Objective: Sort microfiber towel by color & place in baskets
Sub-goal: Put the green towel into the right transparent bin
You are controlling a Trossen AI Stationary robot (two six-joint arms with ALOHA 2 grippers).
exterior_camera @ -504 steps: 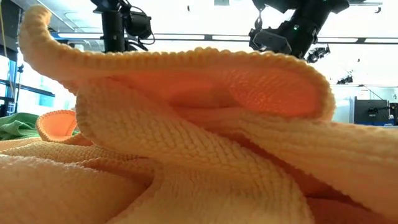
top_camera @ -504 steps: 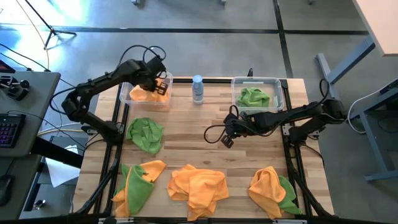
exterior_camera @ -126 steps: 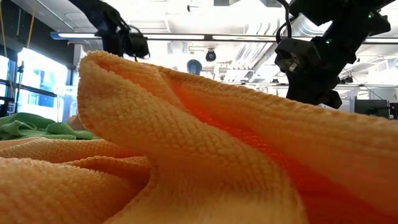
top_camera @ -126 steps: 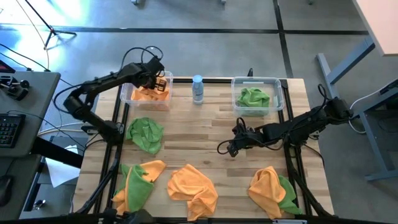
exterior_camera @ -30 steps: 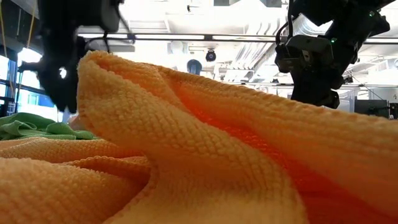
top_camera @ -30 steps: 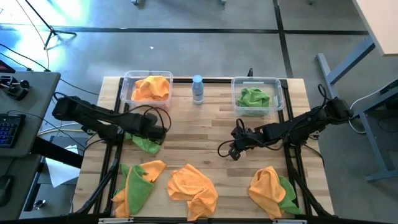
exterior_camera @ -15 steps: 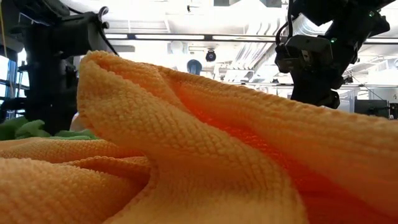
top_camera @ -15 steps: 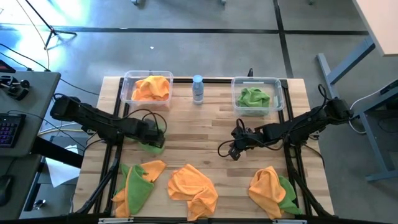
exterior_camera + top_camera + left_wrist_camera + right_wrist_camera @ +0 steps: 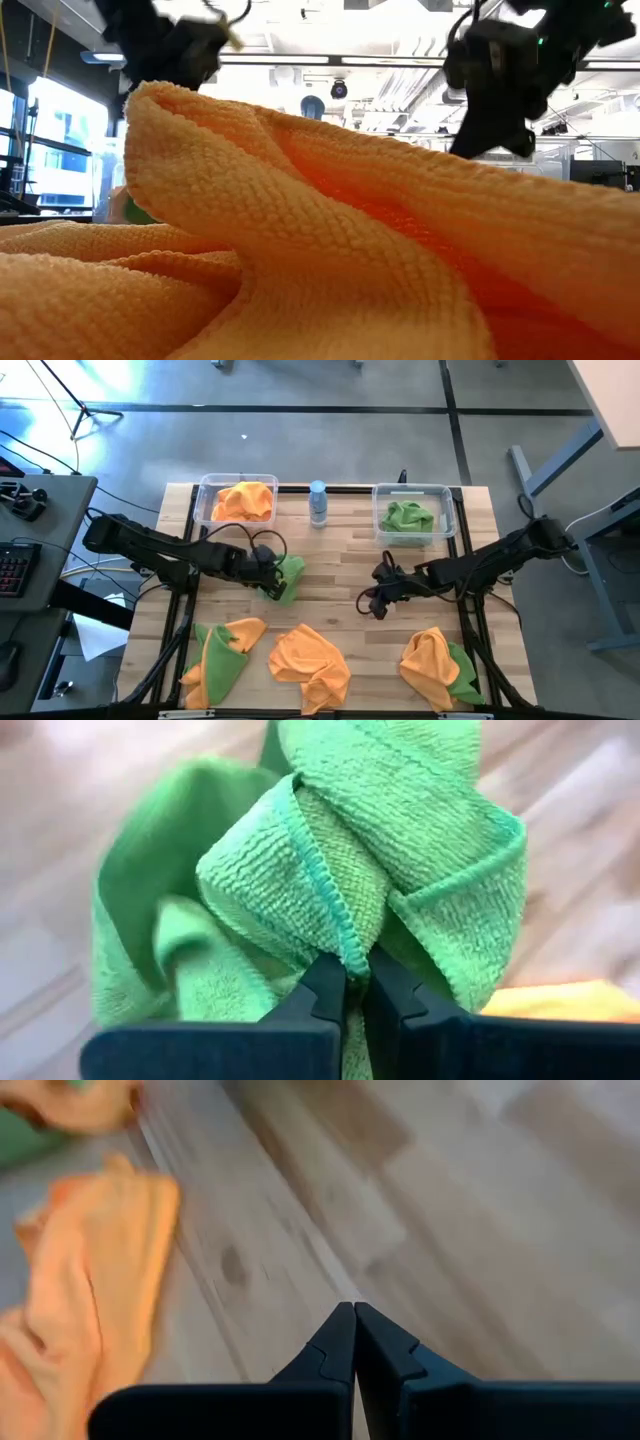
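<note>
1. The left end effector (image 9: 270,582) is clamped on a green microfiber towel (image 9: 288,577); in the left wrist view its two dark fingers (image 9: 325,990) pinch a hemmed fold of the cloth (image 9: 330,880), which bunches up in front of them.
2. In the high view that green towel hangs at the tip of the left arm, over the middle-left part of the wooden counter (image 9: 330,565), between the row of baskets and the row of loose towels.
3. The right end effector (image 9: 376,606) has its fingers pressed together with nothing between them; the right wrist view shows the closed tips (image 9: 353,1342) over bare wood, with an orange towel (image 9: 80,1270) off to one side.
4. In the high view the right end effector sits over the middle-right of the counter, apart from every towel.
5. The left basket (image 9: 205,510), at the far-left edge of the counter, holds orange towels (image 9: 243,500).
6. The right basket (image 9: 446,520), at the far-right edge, holds a green towel (image 9: 407,517).
7. A small bottle with a blue cap (image 9: 318,502) stands between the two baskets.
8. Along the near edge lie three heaps: an orange-and-green pile at the left (image 9: 220,652), an orange towel in the middle (image 9: 310,660), and an orange towel over a green one at the right (image 9: 435,665).
9. The low view is mostly filled by a close orange towel (image 9: 300,250), with both arms dark above it.
</note>
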